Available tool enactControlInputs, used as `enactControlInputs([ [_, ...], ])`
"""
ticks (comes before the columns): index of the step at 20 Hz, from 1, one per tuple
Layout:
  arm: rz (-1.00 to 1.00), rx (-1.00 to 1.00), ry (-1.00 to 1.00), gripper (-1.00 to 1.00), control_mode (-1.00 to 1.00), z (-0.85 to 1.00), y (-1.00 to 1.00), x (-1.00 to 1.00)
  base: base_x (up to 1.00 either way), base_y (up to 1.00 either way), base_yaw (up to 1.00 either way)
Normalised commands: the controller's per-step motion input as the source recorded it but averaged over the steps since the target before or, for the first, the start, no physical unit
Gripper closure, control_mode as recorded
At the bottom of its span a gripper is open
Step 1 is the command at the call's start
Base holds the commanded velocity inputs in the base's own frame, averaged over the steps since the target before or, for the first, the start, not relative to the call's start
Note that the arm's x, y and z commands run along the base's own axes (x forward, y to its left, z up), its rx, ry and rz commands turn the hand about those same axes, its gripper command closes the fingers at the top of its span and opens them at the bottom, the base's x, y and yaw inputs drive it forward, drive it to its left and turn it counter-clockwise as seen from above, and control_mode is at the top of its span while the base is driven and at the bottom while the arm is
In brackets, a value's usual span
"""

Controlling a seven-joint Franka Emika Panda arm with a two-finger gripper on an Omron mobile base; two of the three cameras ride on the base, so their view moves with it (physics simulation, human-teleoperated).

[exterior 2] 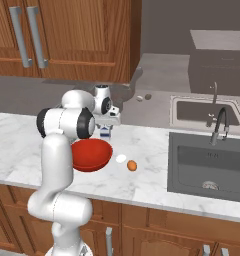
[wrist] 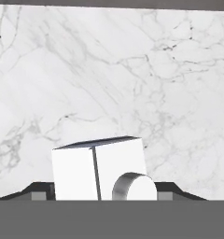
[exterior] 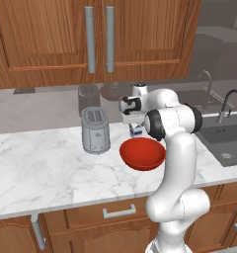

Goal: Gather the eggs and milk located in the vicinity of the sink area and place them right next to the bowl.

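Both eggs (exterior 2: 126, 161) already lie beside the bowl (exterior 2: 92, 154); my jaws grip the milk (exterior 2: 106, 132), just behind it, not yet released

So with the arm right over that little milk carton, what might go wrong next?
The milk stands just behind the bowl, so a careless move by the gripper could tip it or knock it against the bowl's rim. The eggs lie loose on the counter and might roll if bumped.
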Motion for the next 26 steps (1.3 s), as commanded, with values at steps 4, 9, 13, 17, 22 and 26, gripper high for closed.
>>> enactControlInputs([
  [4, -0.09, 0.0, 0.09, 1.0, -1.0, -0.01, -0.02, -0.09, 0.0, 0.0, 0.0],
  [9, -0.12, 0.0, 0.12, 1.0, -1.0, 0.0, -0.13, -0.14, 0.0, 0.0, 0.0],
  [13, -0.15, 0.0, 0.06, 1.0, -1.0, -0.02, -0.23, -0.23, 0.0, 0.0, 0.0],
  [17, -0.14, 0.0, 0.0, 1.0, -1.0, -0.1, -0.2, -0.24, 0.0, 0.0, 0.0],
  [22, -0.11, 0.0, 0.0, 1.0, -1.0, -0.2, -0.12, -0.25, 0.0, 0.0, 0.0],
  [26, -0.08, 0.0, 0.0, 1.0, -1.0, -0.16, -0.02, -0.28, 0.0, 0.0, 0.0],
])
